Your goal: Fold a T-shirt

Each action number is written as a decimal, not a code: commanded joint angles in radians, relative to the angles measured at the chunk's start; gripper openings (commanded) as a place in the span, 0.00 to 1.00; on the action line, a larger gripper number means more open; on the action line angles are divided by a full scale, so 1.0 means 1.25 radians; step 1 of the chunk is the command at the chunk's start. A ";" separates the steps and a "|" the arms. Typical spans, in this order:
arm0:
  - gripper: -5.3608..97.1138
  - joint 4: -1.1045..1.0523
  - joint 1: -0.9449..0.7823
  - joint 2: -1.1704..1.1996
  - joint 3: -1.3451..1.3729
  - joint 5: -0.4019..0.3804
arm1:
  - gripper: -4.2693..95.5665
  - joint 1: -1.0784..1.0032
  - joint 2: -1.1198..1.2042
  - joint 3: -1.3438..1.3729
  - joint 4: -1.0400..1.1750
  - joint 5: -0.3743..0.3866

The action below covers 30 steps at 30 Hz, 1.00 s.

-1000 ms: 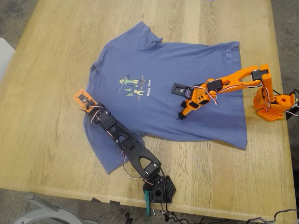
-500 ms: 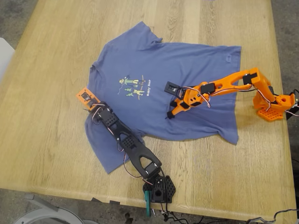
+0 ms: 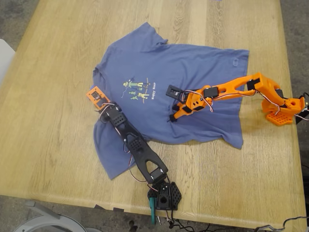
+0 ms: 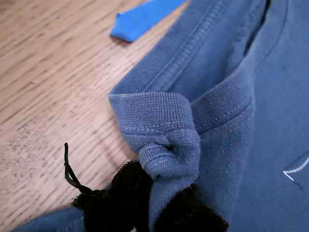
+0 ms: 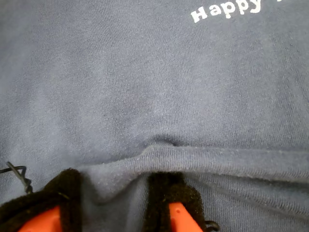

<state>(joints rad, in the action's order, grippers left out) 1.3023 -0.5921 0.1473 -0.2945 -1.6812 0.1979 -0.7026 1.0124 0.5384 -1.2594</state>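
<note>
The slate-blue T-shirt [image 3: 193,63] lies spread on the wooden table [image 3: 48,135], its green-yellow print [image 3: 140,89] facing up. At the shirt's end toward the exterior view's left, my first gripper [image 3: 98,99], on the black arm, is shut on the ribbed collar [image 4: 159,145], which bunches between its black pads [image 4: 120,198]. My second gripper [image 3: 173,115], on the orange arm, is over the shirt's middle beside the print, shut on a raised fold of cloth [image 5: 159,154] near the white "Happy" lettering [image 5: 227,9].
The black arm's base [image 3: 164,193] stands at the table's near edge and the orange arm's base [image 3: 282,108] at the exterior view's right. A small blue scrap [image 4: 145,17] lies on the wood by the collar. A white object [image 3: 4,55] sits past the exterior view's left edge.
The orange arm has moved toward the exterior view's left, dragging the hem side of the shirt with it. The black arm's gripper has shifted the collar slightly inward toward the print.
</note>
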 commanded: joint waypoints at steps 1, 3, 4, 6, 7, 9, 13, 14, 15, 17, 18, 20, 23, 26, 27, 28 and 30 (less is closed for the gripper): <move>0.05 0.013 0.023 0.148 -0.034 -0.010 | 0.25 0.017 0.039 -0.045 0.065 -0.007; 0.05 0.025 0.021 0.160 -0.036 -0.010 | 0.24 0.018 0.067 -0.099 0.120 -0.009; 0.05 0.032 0.021 0.167 -0.036 -0.010 | 0.25 0.020 0.088 -0.141 0.160 -0.009; 0.05 0.045 0.021 0.184 -0.036 -0.010 | 0.25 0.022 0.158 -0.274 0.250 -0.009; 0.05 0.054 0.022 0.191 -0.036 -0.010 | 0.23 0.022 0.220 -0.396 0.320 -0.011; 0.05 0.070 0.026 0.207 -0.036 -0.010 | 0.16 0.022 0.415 -0.756 0.460 -0.002; 0.05 0.086 0.033 0.225 -0.036 -0.011 | 0.05 0.018 0.515 -0.915 0.611 -0.015; 0.05 0.086 0.036 0.228 -0.036 -0.011 | 0.04 0.015 0.508 -0.915 0.583 -0.006; 0.05 0.092 0.039 0.231 -0.036 -0.011 | 0.04 0.012 0.506 -0.913 0.580 -0.004; 0.05 0.099 0.048 0.241 -0.036 -0.011 | 0.04 0.006 0.506 -0.914 0.609 -0.007; 0.05 0.103 0.054 0.247 -0.036 -0.011 | 0.04 0.001 0.503 -0.914 0.610 -0.007; 0.05 0.117 0.065 0.261 -0.036 -0.012 | 0.04 -0.011 0.495 -0.914 0.605 -0.007; 0.05 0.131 0.085 0.287 -0.036 -0.013 | 0.04 -0.036 0.480 -0.915 0.601 -0.002; 0.05 0.144 0.103 0.323 -0.036 -0.013 | 0.04 -0.070 0.458 -0.915 0.589 0.000; 0.05 0.147 0.108 0.335 -0.036 -0.013 | 0.04 -0.083 0.448 -0.915 0.587 0.000; 0.05 0.148 0.114 0.349 -0.036 -0.013 | 0.04 -0.098 0.437 -0.915 0.584 -0.001; 0.05 0.158 0.128 0.374 -0.036 -0.013 | 0.04 -0.125 0.416 -0.915 0.583 -0.006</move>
<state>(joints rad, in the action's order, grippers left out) 1.4956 -0.4648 0.3666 -0.2945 -1.6828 0.0951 -0.1519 -0.1289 1.2717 -1.2671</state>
